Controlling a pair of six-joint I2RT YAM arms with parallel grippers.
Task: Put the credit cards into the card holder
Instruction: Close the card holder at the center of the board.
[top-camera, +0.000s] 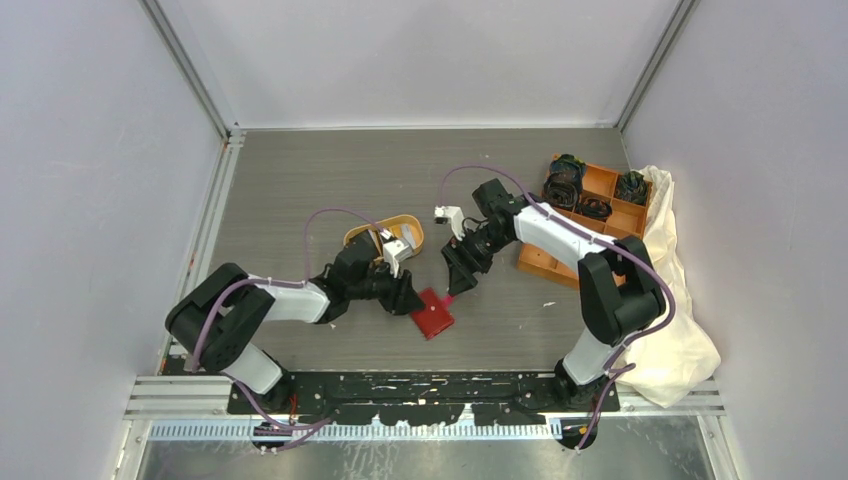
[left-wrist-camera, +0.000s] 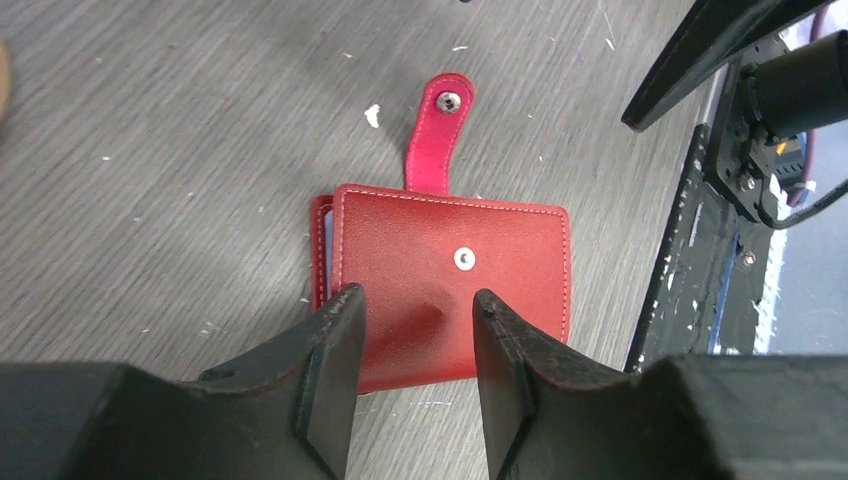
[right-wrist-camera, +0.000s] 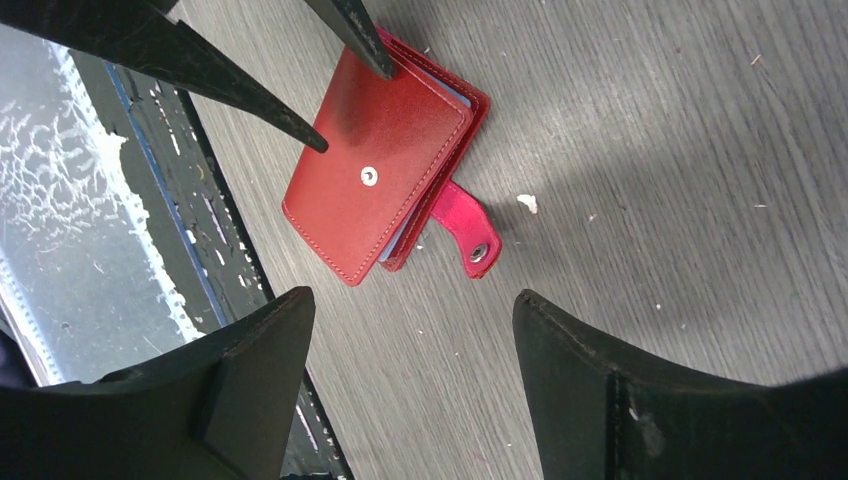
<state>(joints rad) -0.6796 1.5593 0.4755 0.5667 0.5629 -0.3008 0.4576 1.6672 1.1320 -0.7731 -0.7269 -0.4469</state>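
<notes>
Red folding wallet (left-wrist-camera: 450, 280): lies flat on the grey wood-grain tabletop (top-camera: 330, 180), close to the middle and towards the near edge, between the two tools. It is folded over but unfastened.
Clasp tab (left-wrist-camera: 437, 135): sticks out loose from one long edge, its snap undone.
Handling: the wallet is probably light and thin, with stiffish covers on a soft fold. The smooth cover looks slippery, so it would likely skate across the tabletop if nudged.
Where to hold: best to pin one cover down, then lift the other by the open edge where the pale lining shows.
Credit cards: none can be made out clearly in these views.
Left arm: reaches low, forward and to the right, with the wrist tipped down over the wallet.
Left tool (left-wrist-camera: 415, 310): partly spread, tips at the cover, pinching nothing.
Right arm: elbow raised, forearm angled left and forward from beside the orange compartment box (top-camera: 585, 215).
Right tool (right-wrist-camera: 410, 300): spread wide, hanging above the wallet's tab side, nothing between its fingers.
</notes>
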